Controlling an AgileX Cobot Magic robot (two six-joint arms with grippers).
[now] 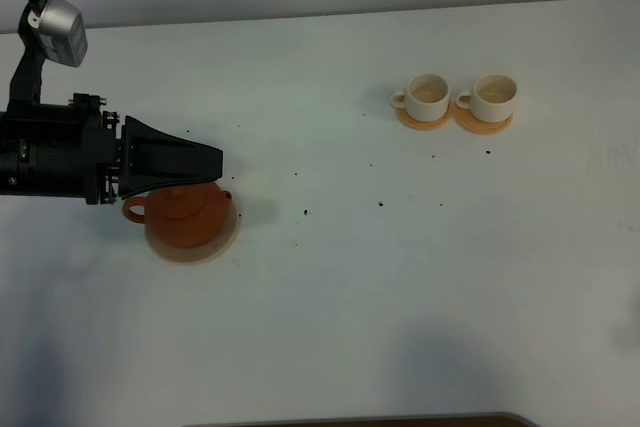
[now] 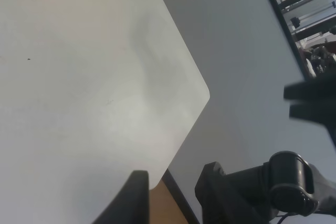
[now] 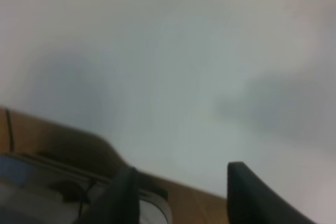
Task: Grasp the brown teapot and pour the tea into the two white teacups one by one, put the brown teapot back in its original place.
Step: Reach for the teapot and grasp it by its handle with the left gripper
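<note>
The brown teapot [image 1: 183, 215] sits on the large pale tan coaster [image 1: 200, 247] at the left of the table, handle to the left and spout to the right. My left gripper [image 1: 215, 162] hangs just above it, hiding its back edge. In the left wrist view the left gripper [image 2: 173, 195] is open and empty, and the teapot is out of sight. The two white teacups [image 1: 427, 96] [image 1: 493, 96] stand at the back right on small orange-tan coasters; no tea shows in them. My right gripper [image 3: 181, 192] is open and empty over blurred table.
Small dark specks [image 1: 304, 212] dot the white table [image 1: 330, 297]. The table's near edge and a brown strip [image 1: 350, 421] show at the bottom. The left wrist view shows the table corner [image 2: 202, 95] and a black stand [image 2: 286, 182] beyond it.
</note>
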